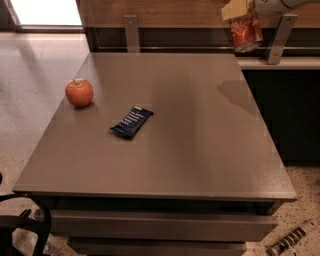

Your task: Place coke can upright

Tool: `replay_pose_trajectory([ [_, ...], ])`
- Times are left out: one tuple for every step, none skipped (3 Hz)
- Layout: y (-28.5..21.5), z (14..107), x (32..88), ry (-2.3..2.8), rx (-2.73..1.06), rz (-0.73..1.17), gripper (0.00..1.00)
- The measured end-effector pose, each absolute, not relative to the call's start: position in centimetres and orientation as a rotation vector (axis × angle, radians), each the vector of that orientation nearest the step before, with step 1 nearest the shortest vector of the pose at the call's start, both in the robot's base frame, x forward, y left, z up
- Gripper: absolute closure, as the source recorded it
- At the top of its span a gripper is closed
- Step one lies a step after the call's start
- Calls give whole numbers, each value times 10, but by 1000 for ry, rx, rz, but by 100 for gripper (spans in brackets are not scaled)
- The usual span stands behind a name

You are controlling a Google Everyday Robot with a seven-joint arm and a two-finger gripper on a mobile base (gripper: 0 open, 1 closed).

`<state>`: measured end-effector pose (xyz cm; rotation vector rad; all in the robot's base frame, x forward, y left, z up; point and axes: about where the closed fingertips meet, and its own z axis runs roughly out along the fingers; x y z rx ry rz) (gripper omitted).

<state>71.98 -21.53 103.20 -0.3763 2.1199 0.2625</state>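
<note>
Nearest to us, at the near left corner, a black curved frame [30,220] shows below the counter's [195,155] front edge. On the speckled floor at the near right lies a ribbed metal piece [292,240]. The grey counter fills most of what we see. On its left half a dark blue snack bar [132,121] lies flat in its wrapper, set at a slant. A little farther and more to the left a red apple [79,92] sits near the left edge, apart from the bar. Toward the far right of the counter we see a soft dark shadow [237,95] on the surface. Beyond the far edge two metal brackets [131,32] stand against a wood-panelled wall. At the far right, high above the counter's far right corner, the gripper [245,14] reaches in from the top right. It is closed on the top part of the coke can [246,34]. The can hangs in the air, close to upright with a slight lean, its lower silver end facing down and well clear of the counter.
</note>
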Motion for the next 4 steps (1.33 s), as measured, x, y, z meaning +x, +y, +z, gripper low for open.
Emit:
replay_pose_trajectory([
  [-221, 1028, 725, 2029, -476, 298, 100],
  [-224, 1020, 727, 1937, -627, 276, 100],
  [-224, 1020, 727, 1937, -627, 276, 100],
  [-218, 1018, 731, 1896, -665, 328, 100],
])
